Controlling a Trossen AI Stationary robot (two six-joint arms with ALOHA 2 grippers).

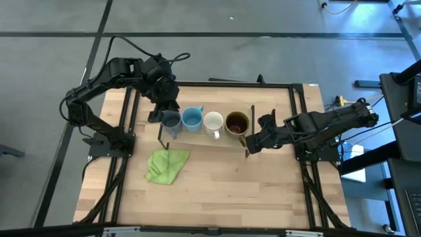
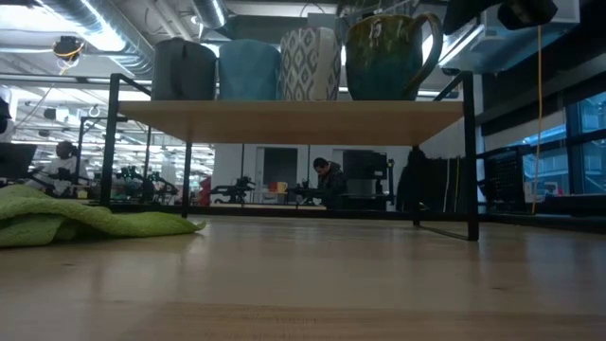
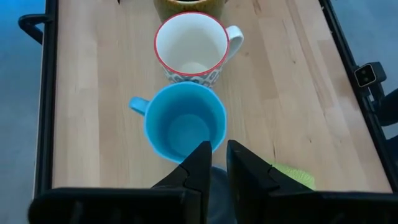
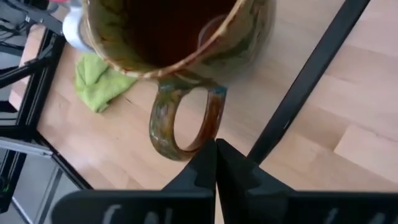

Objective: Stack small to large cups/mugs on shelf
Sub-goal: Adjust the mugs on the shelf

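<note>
Four mugs stand in a row on the shelf (image 1: 200, 139): grey-blue (image 1: 172, 122), light blue (image 1: 192, 118), white (image 1: 213, 122) and brown (image 1: 237, 122). In the low view their bases rest on the shelf board (image 2: 284, 109). My left gripper (image 3: 215, 157) is above the grey-blue mug (image 3: 216, 183), at the row's left end, its fingers almost together. My right gripper (image 4: 215, 152) is shut, with its tips at the brown mug's handle (image 4: 186, 127), on the row's right end. My left gripper is in the air above the grey-blue mug, a strip of which (image 3: 216, 180) shows between the narrow fingers. The fingers do not touch the mug. The mug stands upright on the shelf. My right gripper's shut fingertips (image 4: 210, 149) are at the outer curve of the brown mug's handle (image 4: 205, 138); I cannot tell whether they touch it.
A green cloth (image 1: 166, 164) lies on the table in front of the shelf's left end. The shelf's black wire end (image 4: 311, 81) stands right beside my right gripper. A person (image 2: 329, 175) sits far off in the room behind.
</note>
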